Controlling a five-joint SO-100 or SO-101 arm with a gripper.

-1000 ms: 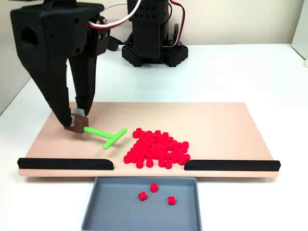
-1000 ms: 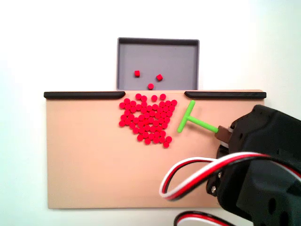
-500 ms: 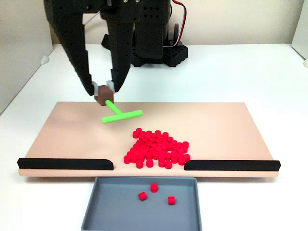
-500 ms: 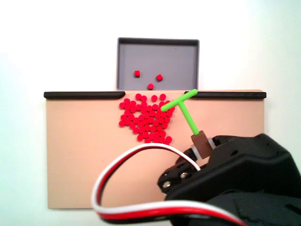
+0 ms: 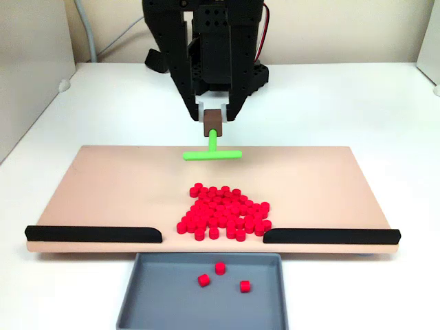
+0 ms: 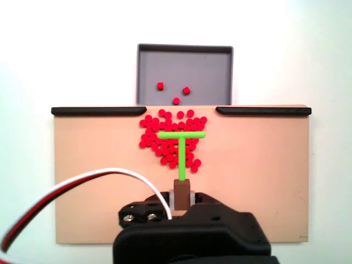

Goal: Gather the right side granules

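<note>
The claw [image 5: 215,118] is clamped on the brown handle of the green T-shaped stick [image 5: 212,152], crossbar squared toward the granules [image 5: 223,213]. The pile lies straight ahead of the claw on the board [image 5: 103,192], probably below the lifted crossbar, just short of the tray [image 5: 158,302].

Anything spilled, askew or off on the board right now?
Nothing stands out. The tiny red plastic granules sit in one tight pile on the tan board by the gap between the black rails; three lie in the grey tray. The gripper holds the green T-shaped stick squarely.
</note>
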